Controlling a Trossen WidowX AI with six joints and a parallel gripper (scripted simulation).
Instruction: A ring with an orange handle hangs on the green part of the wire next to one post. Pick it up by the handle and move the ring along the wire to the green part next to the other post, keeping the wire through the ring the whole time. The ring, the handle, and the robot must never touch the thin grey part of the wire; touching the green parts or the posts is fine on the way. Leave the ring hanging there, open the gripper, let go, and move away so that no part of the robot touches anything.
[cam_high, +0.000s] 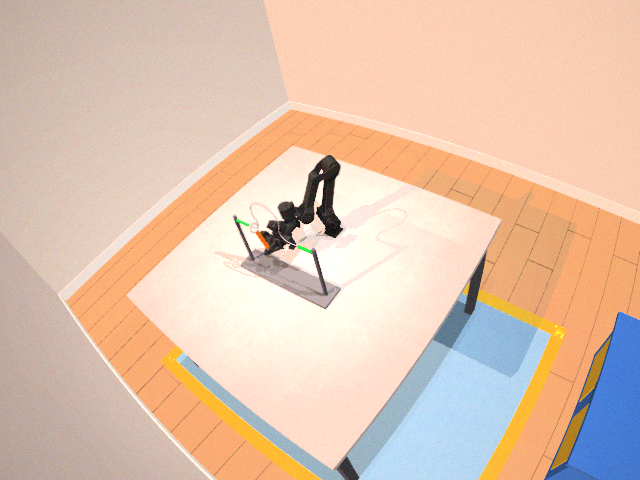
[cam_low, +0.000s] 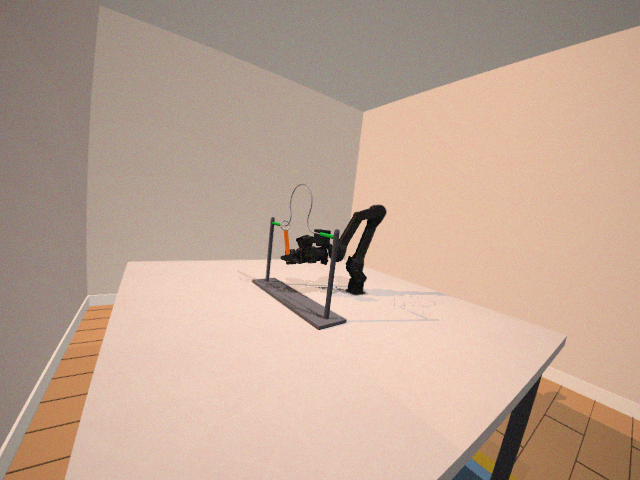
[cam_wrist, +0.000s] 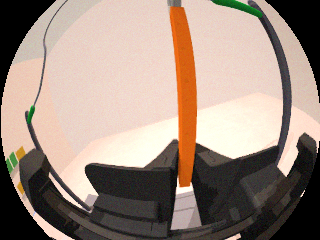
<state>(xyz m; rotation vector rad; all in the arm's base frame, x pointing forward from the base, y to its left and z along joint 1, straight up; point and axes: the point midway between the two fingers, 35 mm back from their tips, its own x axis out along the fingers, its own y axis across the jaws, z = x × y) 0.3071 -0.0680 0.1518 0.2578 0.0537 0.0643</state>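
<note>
My gripper (cam_high: 267, 249) (cam_low: 287, 257) (cam_wrist: 180, 143) is shut on the lower end of the orange handle (cam_high: 262, 239) (cam_low: 286, 241) (cam_wrist: 186, 90), which stands nearly upright. The ring (cam_low: 285, 229) at its top is around the wire, just past the inner end of the green part (cam_high: 241, 223) (cam_low: 276, 224) (cam_wrist: 235, 5) by the far post (cam_high: 244, 238) (cam_low: 269, 250) (cam_wrist: 286, 85). Whether the ring touches the grey wire (cam_low: 302, 184) (cam_wrist: 44, 50) cannot be told. The other green part (cam_high: 305, 249) (cam_low: 326, 235) (cam_wrist: 31, 114) is at the near post (cam_high: 320, 272) (cam_low: 331, 279).
The grey wire rises from the ring in a tall loop and comes down toward the near post. The dark base plate (cam_high: 310, 291) (cam_low: 310, 310) joins both posts on the white table (cam_high: 289, 361) (cam_low: 258, 387). The arm reaches in from the side behind the wire, below the loop.
</note>
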